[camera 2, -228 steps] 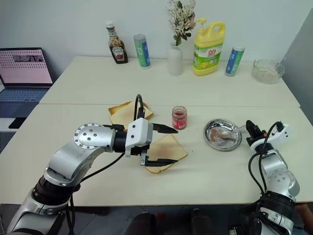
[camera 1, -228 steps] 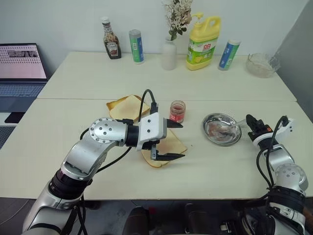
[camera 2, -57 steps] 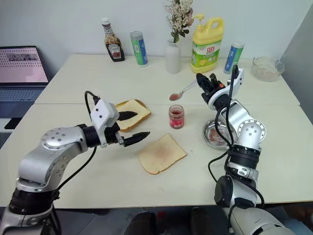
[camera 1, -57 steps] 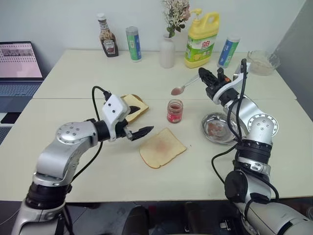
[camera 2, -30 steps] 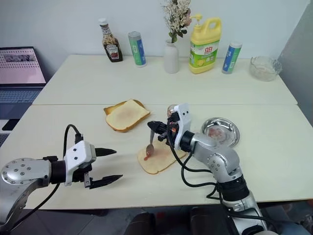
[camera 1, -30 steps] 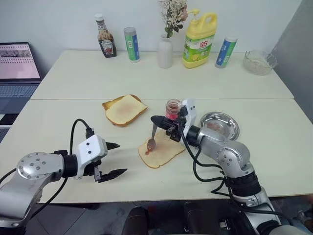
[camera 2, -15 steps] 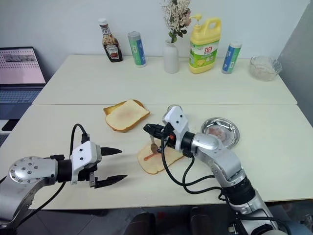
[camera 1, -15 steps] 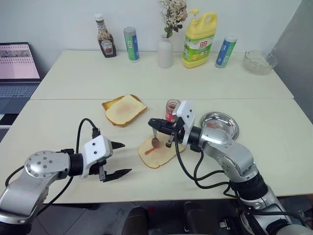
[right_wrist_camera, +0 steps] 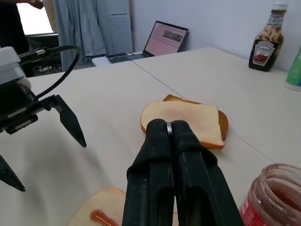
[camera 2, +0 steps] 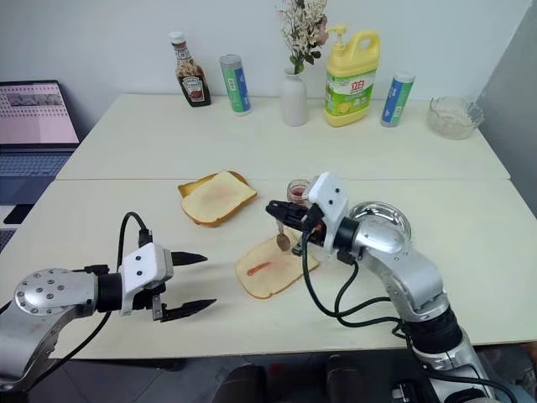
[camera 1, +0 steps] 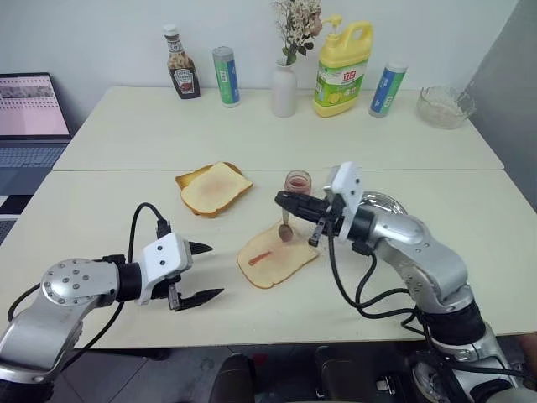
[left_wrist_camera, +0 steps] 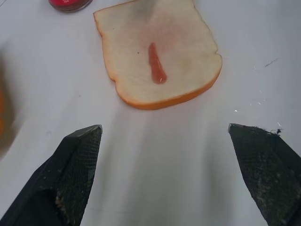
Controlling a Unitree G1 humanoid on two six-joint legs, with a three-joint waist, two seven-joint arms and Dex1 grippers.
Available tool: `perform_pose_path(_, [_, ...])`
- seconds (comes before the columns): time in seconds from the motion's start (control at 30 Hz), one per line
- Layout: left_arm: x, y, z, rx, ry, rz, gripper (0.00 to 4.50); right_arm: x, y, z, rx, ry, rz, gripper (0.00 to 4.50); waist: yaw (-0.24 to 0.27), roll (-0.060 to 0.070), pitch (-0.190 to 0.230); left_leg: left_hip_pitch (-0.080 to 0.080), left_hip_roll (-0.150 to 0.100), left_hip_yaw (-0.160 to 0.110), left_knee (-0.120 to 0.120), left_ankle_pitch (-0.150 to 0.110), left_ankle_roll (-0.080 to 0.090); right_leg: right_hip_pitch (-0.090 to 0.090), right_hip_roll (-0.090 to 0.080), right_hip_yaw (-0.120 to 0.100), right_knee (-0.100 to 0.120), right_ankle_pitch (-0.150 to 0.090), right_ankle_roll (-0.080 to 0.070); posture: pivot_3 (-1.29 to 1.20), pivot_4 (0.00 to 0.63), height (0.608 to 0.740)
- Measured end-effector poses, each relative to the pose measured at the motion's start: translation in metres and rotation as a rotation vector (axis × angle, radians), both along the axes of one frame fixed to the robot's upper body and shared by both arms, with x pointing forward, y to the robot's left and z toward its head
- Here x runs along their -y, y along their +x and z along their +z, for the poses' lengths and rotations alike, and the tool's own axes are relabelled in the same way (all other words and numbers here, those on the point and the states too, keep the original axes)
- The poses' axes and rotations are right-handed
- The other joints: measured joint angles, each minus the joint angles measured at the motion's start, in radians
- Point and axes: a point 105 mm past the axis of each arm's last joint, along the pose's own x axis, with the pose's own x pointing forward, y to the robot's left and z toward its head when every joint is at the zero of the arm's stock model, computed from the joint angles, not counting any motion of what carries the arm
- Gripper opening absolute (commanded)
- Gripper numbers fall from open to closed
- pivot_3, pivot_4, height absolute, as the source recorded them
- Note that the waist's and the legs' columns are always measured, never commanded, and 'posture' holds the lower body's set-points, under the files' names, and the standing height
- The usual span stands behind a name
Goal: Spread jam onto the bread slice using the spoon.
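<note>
The right end effector (camera 1: 295, 201) is clenched on the spoon (camera 1: 285, 225), bowl hanging just above the bread slice (camera 1: 277, 256) — a single red streak marks its centre. Lower it flat and sweep sideways to widen the jam (camera 1: 296, 181), whose jar stands just behind. The left end effector (camera 1: 201, 270) waits released nearby.

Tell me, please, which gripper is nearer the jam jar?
Right. The right gripper holds the spoon just beside the jam jar; the left gripper hangs open to the left of the bread slice.

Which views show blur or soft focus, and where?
Left wrist view: bread slice and its jam streak are fairly crisp, the table's left edge smeared. Right wrist view: the jam jar nearby is soft, the ketchup bottle sharper.
</note>
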Motion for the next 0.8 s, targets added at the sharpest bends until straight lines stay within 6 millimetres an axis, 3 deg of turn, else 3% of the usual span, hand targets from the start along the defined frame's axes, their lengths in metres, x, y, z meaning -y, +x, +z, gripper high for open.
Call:
perform_pose_path(0.1, [-0.001, 0.000, 0.000, 0.007, 0.001, -0.002, 4.50, 0.013, 0.010, 0.007, -0.204, 0.211, -0.079, 0.04, 0.000, 0.000, 0.000, 0.000, 0.000, 0.000, 0.000, 0.000, 0.000, 0.000, 0.000, 0.000, 0.001, 0.000, 0.000, 0.00, 0.150, 0.740])
perform_pose_path(0.23, [-0.004, 0.001, -0.003, 0.000, 0.000, 0.003, 4.50, 0.015, 0.010, -0.007, -0.423, 0.326, -0.102, 0.04, -0.002, 0.000, 0.000, 0.000, 0.000, 0.000, 0.000, 0.000, 0.000, 0.001, 0.000, 0.000, 0.000, 0.000, 0.000, 0.00, 0.150, 0.740])
perform_pose_path(0.5, [-0.006, 0.003, -0.001, 0.002, -0.001, -0.001, 4.50, -0.021, 0.009, -0.051, -0.653, 0.340, -0.070, 0.04, -0.006, 0.000, 0.000, 0.000, 0.000, 0.000, 0.000, 0.000, 0.000, 0.000, 0.000, 0.000, 0.000, 0.000, 0.000, 0.00, 0.150, 0.740])
perform_pose_path(0.8, [-0.004, 0.005, -0.001, 0.006, 0.005, -0.009, 4.50, -0.036, 0.032, -0.071, -0.735, 0.393, -0.138, 0.04, -0.006, 0.000, 0.000, 0.000, 0.000, 0.000, 0.000, 0.000, 0.000, 0.000, 0.000, 0.000, 0.000, 0.000, 0.000, 0.00, 0.150, 0.740])
